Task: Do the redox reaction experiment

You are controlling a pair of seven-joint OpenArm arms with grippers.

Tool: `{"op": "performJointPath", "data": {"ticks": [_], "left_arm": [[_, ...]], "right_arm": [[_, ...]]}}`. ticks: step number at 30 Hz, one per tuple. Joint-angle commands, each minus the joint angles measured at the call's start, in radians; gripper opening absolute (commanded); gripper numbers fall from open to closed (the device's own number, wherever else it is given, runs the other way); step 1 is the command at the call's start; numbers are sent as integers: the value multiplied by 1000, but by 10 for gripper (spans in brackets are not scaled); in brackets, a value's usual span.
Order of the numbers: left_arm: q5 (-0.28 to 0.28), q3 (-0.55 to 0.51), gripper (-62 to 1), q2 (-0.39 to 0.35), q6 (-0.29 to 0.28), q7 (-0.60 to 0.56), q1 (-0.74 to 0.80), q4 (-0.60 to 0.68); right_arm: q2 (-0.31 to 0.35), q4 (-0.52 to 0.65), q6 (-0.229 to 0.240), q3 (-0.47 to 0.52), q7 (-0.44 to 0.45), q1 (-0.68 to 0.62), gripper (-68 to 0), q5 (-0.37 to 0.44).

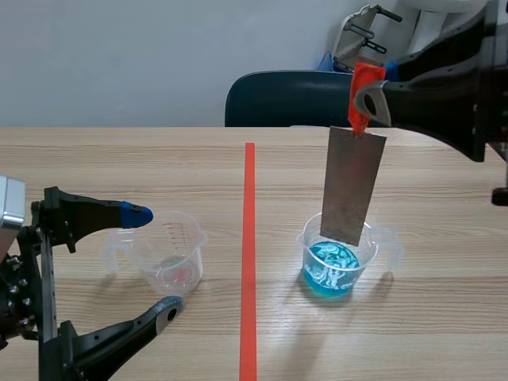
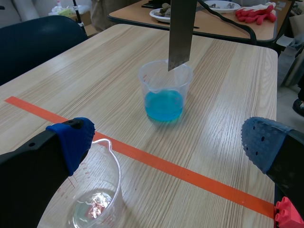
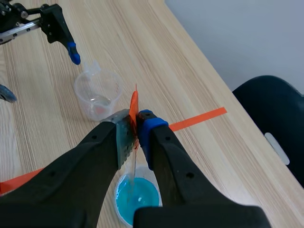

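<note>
Over beaker of blue solution [image 1: 340, 268], right gripper [image 1: 362, 105] is pinching metal strip [image 1: 352, 186] by orange tab [image 1: 366, 77], hanging it plumb for dipping; left gripper [image 1: 152, 259], jaws spread, is beside clear measuring cup [image 1: 170, 255].

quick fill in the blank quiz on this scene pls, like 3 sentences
1. The right gripper grips the metal strip over a measuring cup of ____ liquid.
2. The strip's lower end hangs ____ the liquid's surface, not dipped in it.
3. The left gripper, beside the second cup, is ____ and holds nothing.

Missing words: blue; above; open
</note>
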Motion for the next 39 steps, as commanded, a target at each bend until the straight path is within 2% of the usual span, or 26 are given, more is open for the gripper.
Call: {"op": "performJointPath", "data": {"ticks": [1,11,39], "left_arm": [[-5,-10,14,3,-3,-17,2,6],[-5,-10,14,3,-3,-18,2,6],[-5,-10,14,3,-3,-17,2,6]], "right_arm": [[16,25,7,26,-9,9,-667,36],[16,92,7,106,-93,9,-667,131],[15,102,7,116,-96,9,-667,159]]}}
